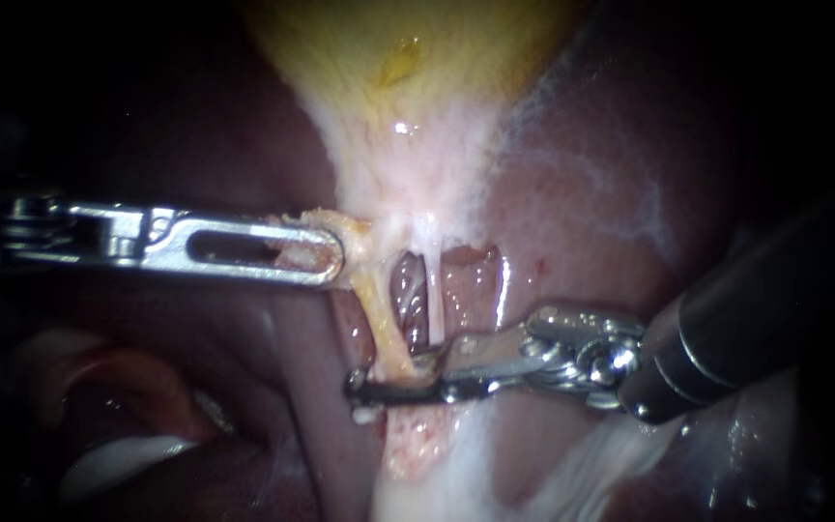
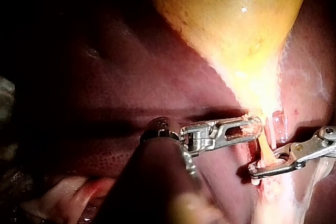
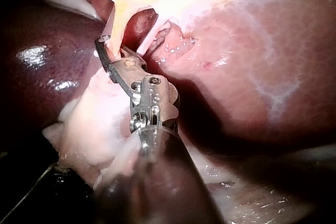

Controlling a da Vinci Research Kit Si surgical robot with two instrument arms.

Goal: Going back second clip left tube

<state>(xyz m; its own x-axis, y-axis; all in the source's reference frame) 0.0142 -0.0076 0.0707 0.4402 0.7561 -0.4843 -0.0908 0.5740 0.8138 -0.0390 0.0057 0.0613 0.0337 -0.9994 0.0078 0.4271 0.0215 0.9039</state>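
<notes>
The yellow gallbladder point(image 1: 408, 58) narrows to a pale neck point(image 1: 417, 184). My left instrument point(image 1: 326, 256) comes in level from the left, its slotted jaws shut on the yellowish tissue at the neck's left edge. From there the thin yellow left tube point(image 1: 379, 314) runs down. My right instrument point(image 1: 388, 382) reaches in from the right; its jaws stand slightly open with the tube's lower end lying between them. I cannot tell a clip apart from the jaws there. The right wrist view shows the tube point(image 3: 116, 30) crossing the jaws point(image 3: 107, 51).
A whitish second tube point(image 1: 427, 275) hangs just right of a dark red pocket point(image 1: 408, 300). Liver point(image 1: 591, 232) surrounds the site on both sides. Pale fatty tissue point(image 1: 456, 464) lies below the right instrument's jaws. White and red tissue point(image 1: 118, 406) sits at the lower left.
</notes>
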